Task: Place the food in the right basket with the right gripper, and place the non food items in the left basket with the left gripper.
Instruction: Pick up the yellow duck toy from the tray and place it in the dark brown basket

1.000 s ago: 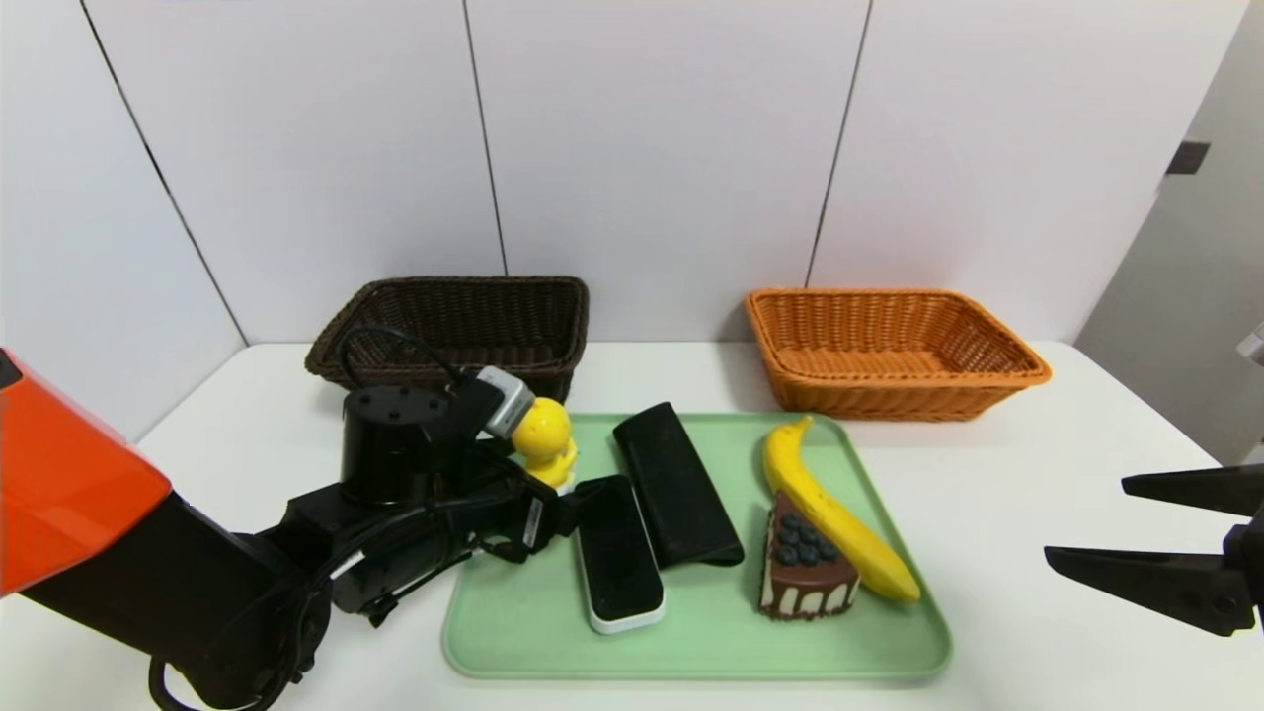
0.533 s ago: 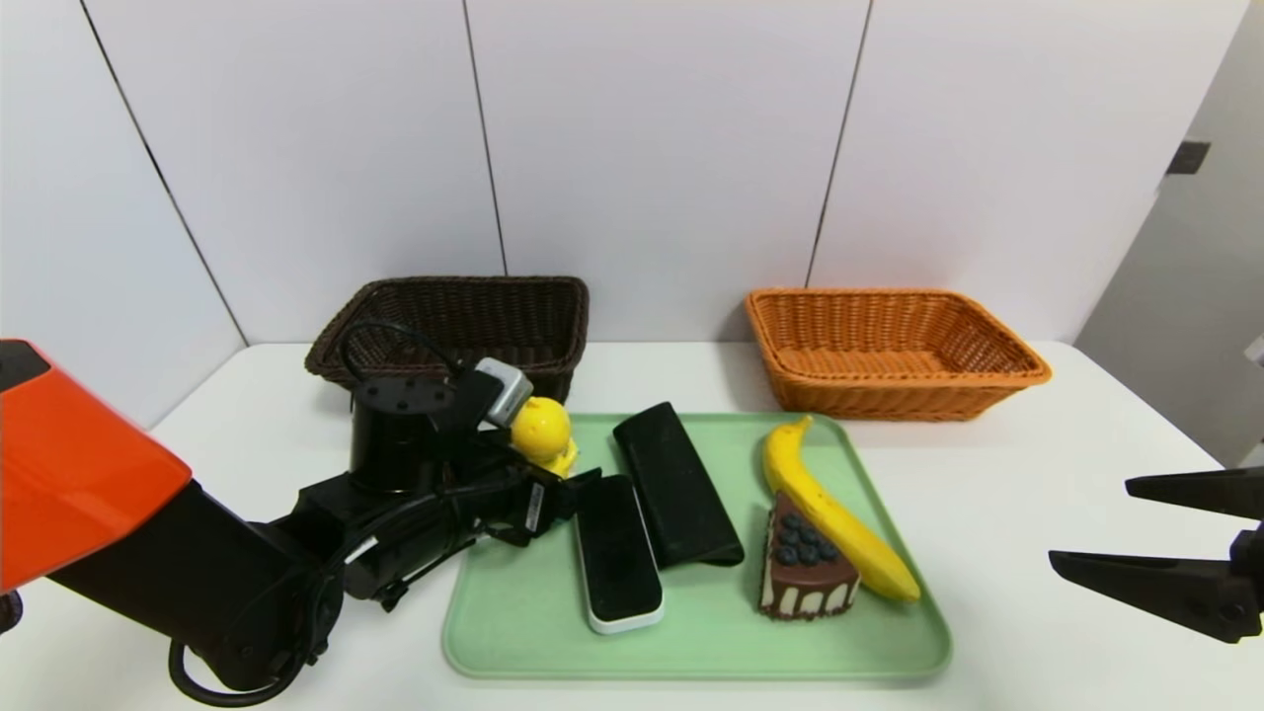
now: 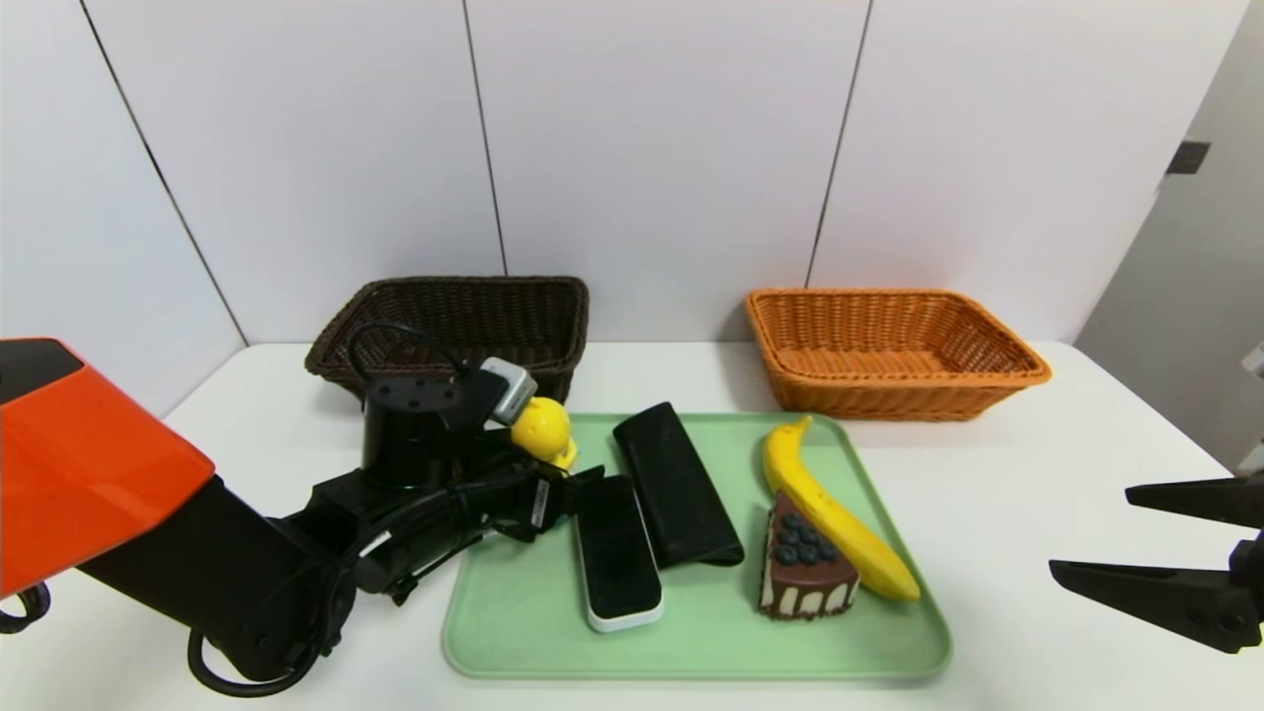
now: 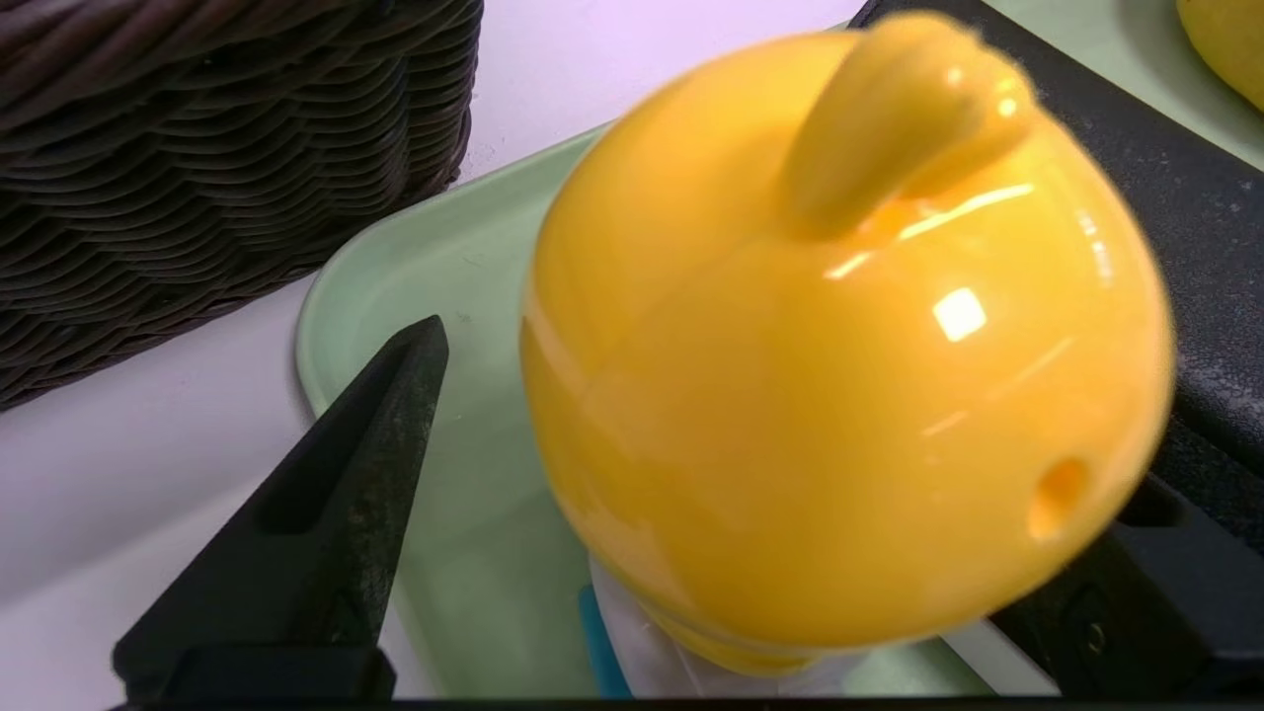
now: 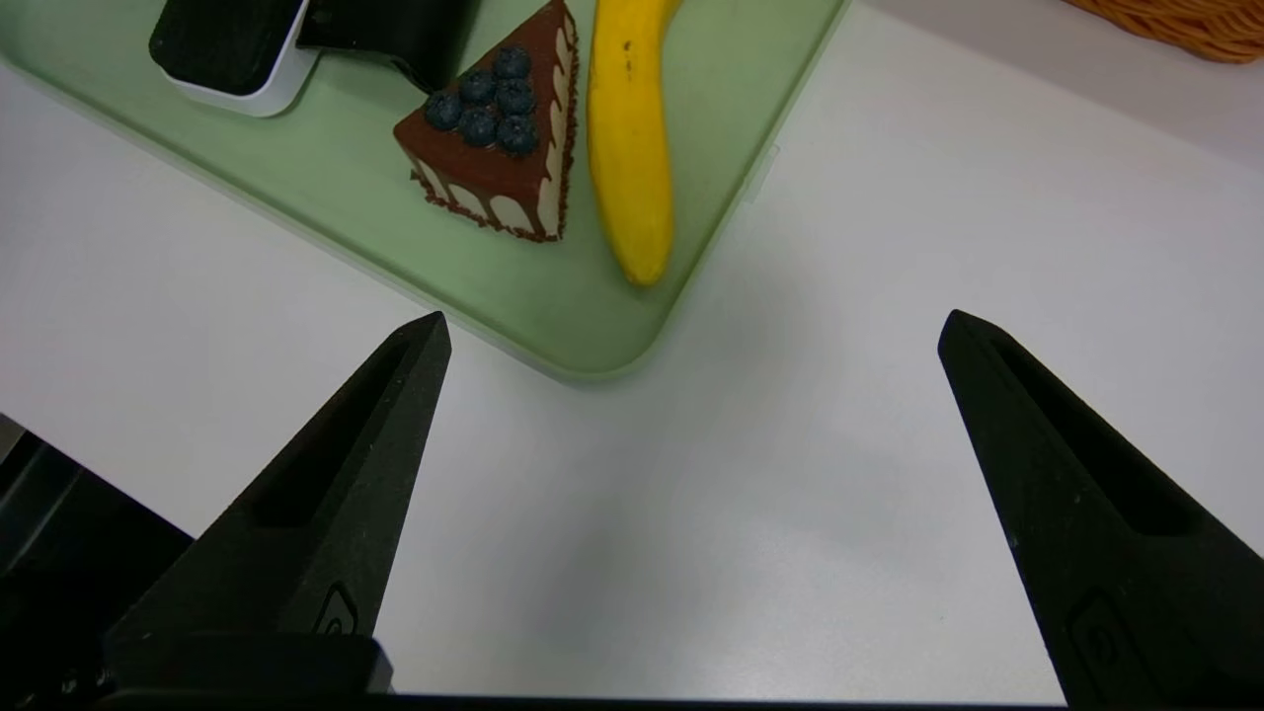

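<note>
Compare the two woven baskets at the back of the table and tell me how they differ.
The left basket is dark brown, nearly black; the right basket is orange. The left basket stands behind the tray's left corner, near the duck toy; the right basket stands behind its right corner, near the banana. Both are rectangular, flare-sided, and look empty.

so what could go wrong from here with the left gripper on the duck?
1. The left gripper straddles the duck toy below its round, glossy head; shutting there could squeeze it out sideways.
2. The white-rimmed device and black case lie right beside the duck, so a finger may nudge them.
3. The dark basket wall is close; a low lift could clip it.
</note>
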{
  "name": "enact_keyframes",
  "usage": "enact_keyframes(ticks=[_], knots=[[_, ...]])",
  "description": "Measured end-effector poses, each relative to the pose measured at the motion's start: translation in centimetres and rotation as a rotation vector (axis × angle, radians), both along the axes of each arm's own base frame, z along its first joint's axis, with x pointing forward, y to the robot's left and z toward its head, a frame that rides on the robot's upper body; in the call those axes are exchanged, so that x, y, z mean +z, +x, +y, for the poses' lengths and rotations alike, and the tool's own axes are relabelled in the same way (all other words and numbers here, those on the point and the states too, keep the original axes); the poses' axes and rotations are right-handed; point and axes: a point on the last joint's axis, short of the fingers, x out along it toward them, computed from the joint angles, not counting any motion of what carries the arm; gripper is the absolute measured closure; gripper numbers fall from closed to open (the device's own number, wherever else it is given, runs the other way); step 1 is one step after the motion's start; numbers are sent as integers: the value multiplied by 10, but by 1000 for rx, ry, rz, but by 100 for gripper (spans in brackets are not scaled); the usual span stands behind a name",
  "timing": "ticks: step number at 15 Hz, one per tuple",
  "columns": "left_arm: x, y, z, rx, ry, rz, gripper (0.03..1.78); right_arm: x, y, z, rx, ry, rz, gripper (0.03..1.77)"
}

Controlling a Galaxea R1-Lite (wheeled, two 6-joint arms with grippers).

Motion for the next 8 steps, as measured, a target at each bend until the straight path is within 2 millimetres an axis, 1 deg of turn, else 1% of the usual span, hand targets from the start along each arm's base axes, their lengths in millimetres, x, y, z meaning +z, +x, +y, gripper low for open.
enact_keyframes(ticks=[1, 3, 5, 8], knots=[[0, 0, 0, 0, -1, 1, 23, 0, 0, 0, 0, 0, 0, 9], [0, 0, 0, 1, -2, 1, 56, 0, 0, 0, 0, 0, 0, 9], [1, -1, 1, 1, -4, -4, 83, -1, -1, 0, 0, 0, -1, 9], [2, -2, 1, 0, -5, -6, 105, -2, -2, 0, -1, -1, 2, 9]])
